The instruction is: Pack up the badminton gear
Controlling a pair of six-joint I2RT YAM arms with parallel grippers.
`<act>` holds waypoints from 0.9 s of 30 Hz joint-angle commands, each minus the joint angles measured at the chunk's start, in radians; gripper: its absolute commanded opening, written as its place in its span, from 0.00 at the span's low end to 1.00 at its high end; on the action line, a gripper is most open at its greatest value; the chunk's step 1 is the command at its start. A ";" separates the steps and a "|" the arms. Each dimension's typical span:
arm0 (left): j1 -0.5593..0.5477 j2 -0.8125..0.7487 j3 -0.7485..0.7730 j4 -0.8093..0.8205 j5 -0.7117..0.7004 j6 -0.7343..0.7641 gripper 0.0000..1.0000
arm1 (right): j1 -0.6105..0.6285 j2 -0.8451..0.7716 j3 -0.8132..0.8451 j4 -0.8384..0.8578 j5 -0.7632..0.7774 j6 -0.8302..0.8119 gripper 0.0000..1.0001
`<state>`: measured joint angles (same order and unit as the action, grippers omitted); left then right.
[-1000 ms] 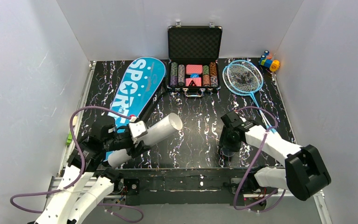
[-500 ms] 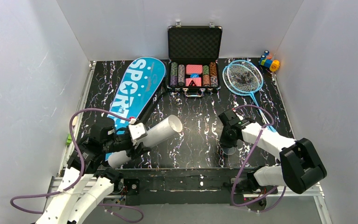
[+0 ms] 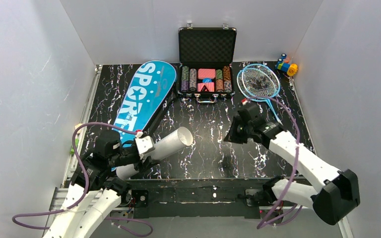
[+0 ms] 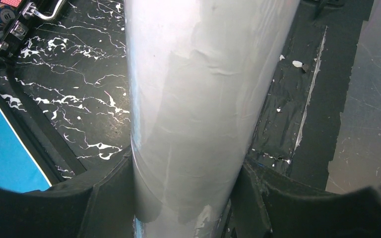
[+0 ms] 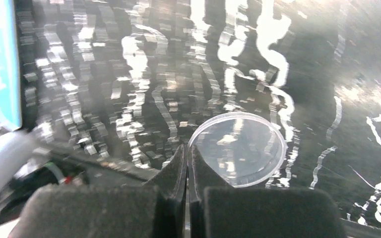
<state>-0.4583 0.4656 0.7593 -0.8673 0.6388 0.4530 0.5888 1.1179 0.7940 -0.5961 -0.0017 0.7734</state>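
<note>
Top external view: the left tool (image 3: 143, 150) grips the white tube (image 3: 171, 142) partway along its length, holding it slantwise over the near left part of the black marbled worktop (image 3: 203, 119), its open end turned toward the middle. From the left wrist, the 2 black fingers (image 4: 104, 198) press on either side of the tube (image 4: 198, 89).

The right tool (image 3: 230, 135) hangs above the worktop's middle, right of the tube's mouth. Its wrist camera shows the tool (image 5: 187, 153) closed, pinching the rim of a clear round lid (image 5: 238, 148).

The blue bag (image 3: 146, 94) lettered "SPORT" lies from the far edge toward the near left. 2 rackets (image 3: 259, 82) lie overlapped near the far right corner. Between them stands an open poker-chip case (image 3: 207, 49). Toy blocks (image 3: 286, 65) sit in the far right corner.
</note>
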 commanded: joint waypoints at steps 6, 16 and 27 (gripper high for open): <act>0.000 -0.017 -0.003 -0.028 0.030 0.080 0.21 | 0.030 -0.027 0.363 -0.119 -0.253 -0.156 0.01; 0.001 0.002 -0.003 -0.015 -0.012 0.122 0.19 | 0.063 -0.014 0.557 -0.145 -0.363 -0.206 0.01; 0.002 0.035 -0.010 -0.004 -0.016 0.172 0.18 | 0.098 -0.049 0.689 -0.187 -0.406 -0.223 0.01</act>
<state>-0.4583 0.4923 0.7410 -0.8963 0.6193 0.5964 0.6811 1.1046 1.4460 -0.7700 -0.3553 0.5694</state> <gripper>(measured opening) 0.558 0.023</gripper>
